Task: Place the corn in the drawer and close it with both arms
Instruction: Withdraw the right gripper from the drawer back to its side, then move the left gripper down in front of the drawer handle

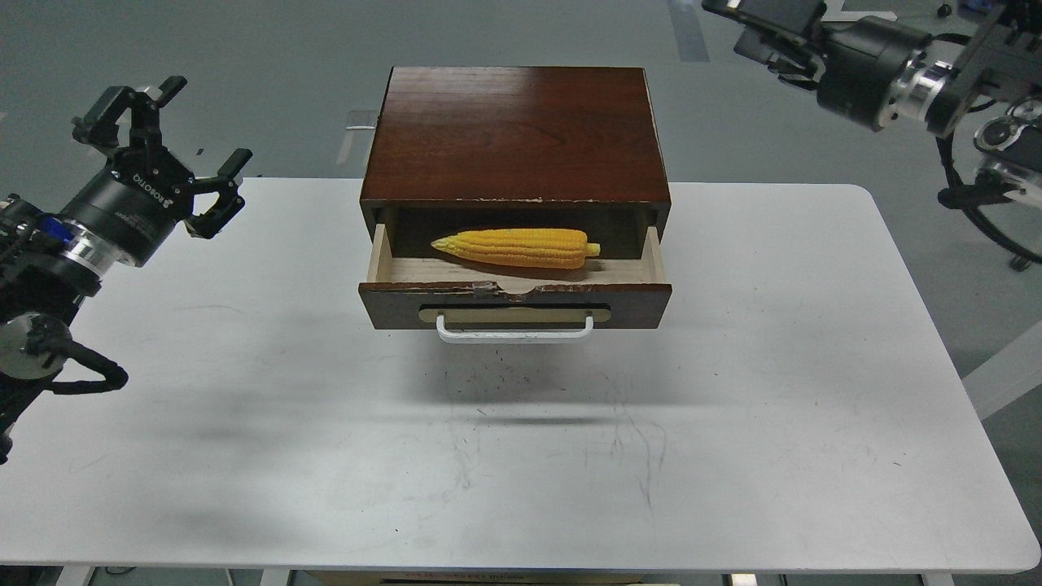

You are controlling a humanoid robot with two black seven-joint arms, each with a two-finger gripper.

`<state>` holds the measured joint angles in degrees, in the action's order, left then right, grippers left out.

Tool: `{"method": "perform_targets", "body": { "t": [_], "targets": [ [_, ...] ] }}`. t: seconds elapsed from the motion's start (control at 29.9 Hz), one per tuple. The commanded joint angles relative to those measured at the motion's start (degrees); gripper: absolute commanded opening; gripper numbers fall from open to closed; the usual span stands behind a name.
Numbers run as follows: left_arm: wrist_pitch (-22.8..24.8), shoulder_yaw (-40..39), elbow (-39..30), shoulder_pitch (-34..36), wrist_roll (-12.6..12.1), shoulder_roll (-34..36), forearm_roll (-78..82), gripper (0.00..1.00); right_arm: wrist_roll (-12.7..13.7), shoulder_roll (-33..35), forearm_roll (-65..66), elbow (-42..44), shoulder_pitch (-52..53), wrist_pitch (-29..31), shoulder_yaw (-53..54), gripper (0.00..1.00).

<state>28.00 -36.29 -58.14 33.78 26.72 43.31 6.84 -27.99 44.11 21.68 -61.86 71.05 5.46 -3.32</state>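
corn [516, 247]: yellow-orange, husk-free, tip pointing left, lying inside open drawer [514, 303] | my left gripper [175, 138]: fingers spread wide, empty, well left of drawer | right gripper [761, 32]: far upper right, finger state I cannot tell

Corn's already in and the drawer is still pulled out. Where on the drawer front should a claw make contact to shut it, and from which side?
Probably the drawer front, from the near side, pushing toward the cabinet. The white bar handle sits centred and stands off the face, so press the flat wood on either side of it. The corn lies fully inside, below the chipped top edge. The left claw is open and nearer.
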Motion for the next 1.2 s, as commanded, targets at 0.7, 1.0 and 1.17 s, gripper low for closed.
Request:
{"method": "perform_targets", "body": {
  "t": [0.7, 1.0, 1.17],
  "targets": [
    [0.0, -3.34, -9.7, 0.49, 1.28, 3.44, 18.9, 0.98, -0.01, -6.22, -25.55, 9.74, -33.26, 13.61, 22.49, 0.99],
    [0.0, -11.34, -31.3, 4.01, 1.28, 0.82, 59.9, 0.97, -0.01, -6.22, -25.02, 9.65, -33.61, 13.52, 22.13, 0.99],
    [0.0, -10.91, -36.52, 4.01, 1.28, -5.86, 80.23, 0.93, -0.01, -6.22, -24.94, 9.74, -33.7, 13.43, 22.13, 0.99]
  ]
}}
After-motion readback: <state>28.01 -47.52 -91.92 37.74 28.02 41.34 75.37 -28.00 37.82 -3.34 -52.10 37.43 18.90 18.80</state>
